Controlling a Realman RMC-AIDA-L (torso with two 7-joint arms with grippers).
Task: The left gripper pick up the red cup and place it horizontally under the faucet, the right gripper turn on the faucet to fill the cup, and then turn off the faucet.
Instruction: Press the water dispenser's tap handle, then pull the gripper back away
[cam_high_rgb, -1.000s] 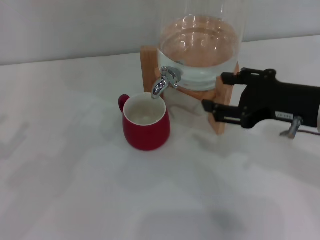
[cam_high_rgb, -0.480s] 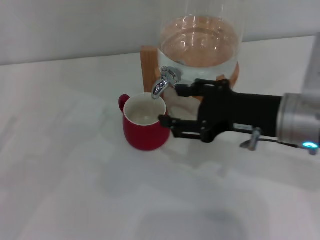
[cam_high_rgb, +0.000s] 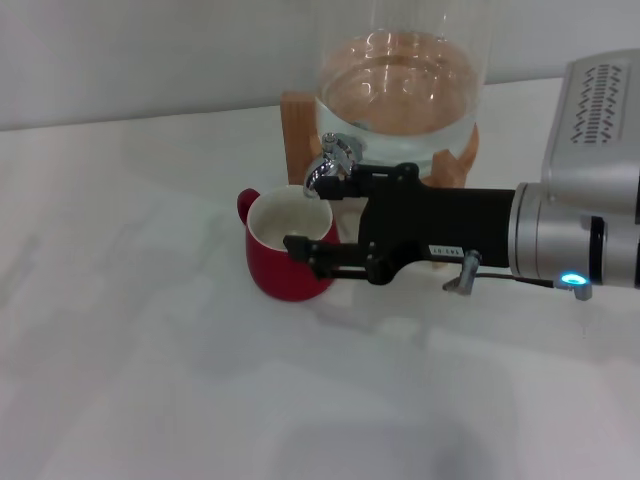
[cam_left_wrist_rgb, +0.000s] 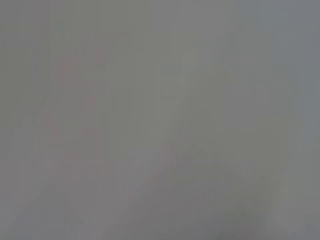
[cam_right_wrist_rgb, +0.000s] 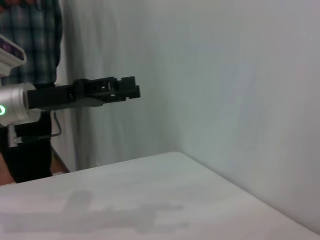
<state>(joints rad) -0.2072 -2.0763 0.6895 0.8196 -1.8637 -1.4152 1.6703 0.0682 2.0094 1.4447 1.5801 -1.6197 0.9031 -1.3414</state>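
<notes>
A white counter (cam_high_rgb: 150, 380) carries the red cup (cam_high_rgb: 290, 262), upright with its handle turned toward the far left, and just behind it a wooden stand (cam_high_rgb: 300, 135) holding a glass water dispenser (cam_high_rgb: 398, 90).

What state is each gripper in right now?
Right gripper: open, one finger beside the shiny chrome faucet, the other over the squat glossy red cup.
Left gripper: raised off to the side, holding nothing.
</notes>
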